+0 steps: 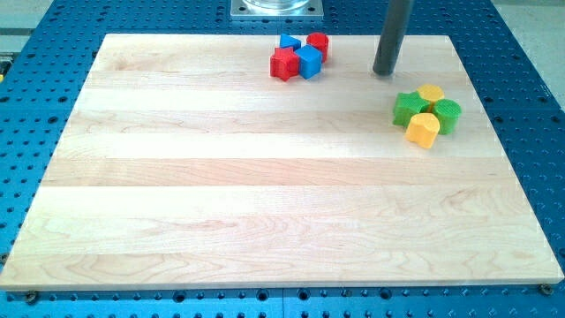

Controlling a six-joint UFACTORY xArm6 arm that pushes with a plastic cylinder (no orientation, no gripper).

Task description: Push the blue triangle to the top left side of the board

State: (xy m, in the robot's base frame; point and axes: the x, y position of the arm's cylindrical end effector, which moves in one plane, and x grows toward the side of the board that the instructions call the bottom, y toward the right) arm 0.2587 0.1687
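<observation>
The blue triangle (pixel 289 42) lies near the top edge of the wooden board (pixel 177 177), a little left of centre-top. It sits in a tight cluster with a red star-shaped block (pixel 284 64), a blue cube (pixel 309 62) and a red cylinder (pixel 319 44). My rod comes down from the view's top, and my tip (pixel 385 72) rests on the board to the right of this cluster, well apart from the blue triangle.
A second cluster lies at the right: a green star-shaped block (pixel 408 108), a yellow block (pixel 431 93), a green cylinder (pixel 447 115) and a yellow heart-shaped block (pixel 423 130). It sits just below and right of my tip. A metal base (pixel 276 9) stands above the board's top edge.
</observation>
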